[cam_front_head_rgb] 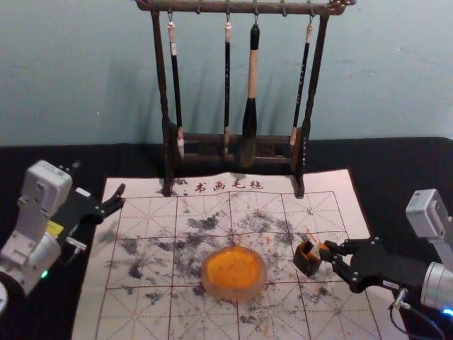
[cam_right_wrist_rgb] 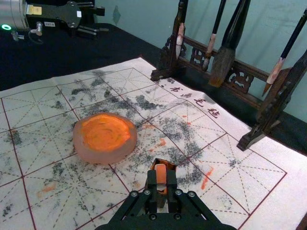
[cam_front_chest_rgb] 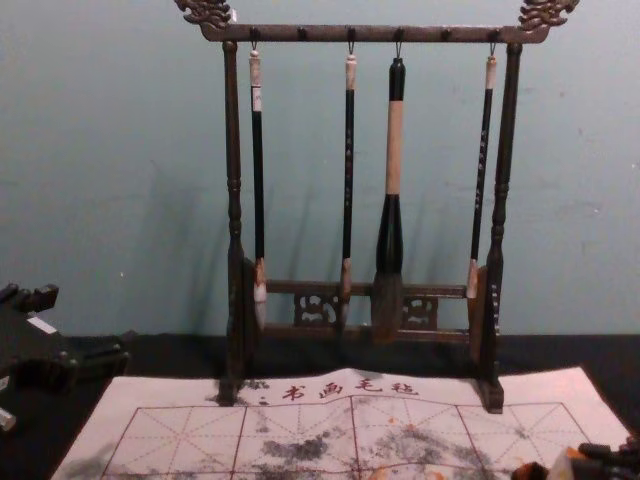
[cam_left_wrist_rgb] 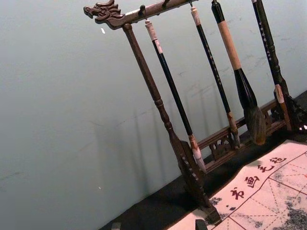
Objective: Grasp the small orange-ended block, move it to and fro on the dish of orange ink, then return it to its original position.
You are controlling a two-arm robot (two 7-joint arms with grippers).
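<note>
- The right gripper (cam_front_head_rgb: pixel 328 252) reaches in over the mat's (cam_front_head_rgb: pixel 357 202) right edge, its fingers closed on the orange-ended block (cam_right_wrist_rgb: pixel 160 174)
- The block is at the small dark box (cam_front_head_rgb: pixel 302 263), between the ink dish (cam_front_head_rgb: pixel 259 285) and the mat's right edge; whether any of it sits inside, I cannot tell
- The left gripper (cam_front_head_rgb: pixel 122 197) hangs parked by the mat's far left corner, fingers spread, gripping nothing

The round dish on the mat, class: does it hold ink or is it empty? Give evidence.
It holds ink: orange ink lies across the middle of the dish, inside its pale rim.
</note>
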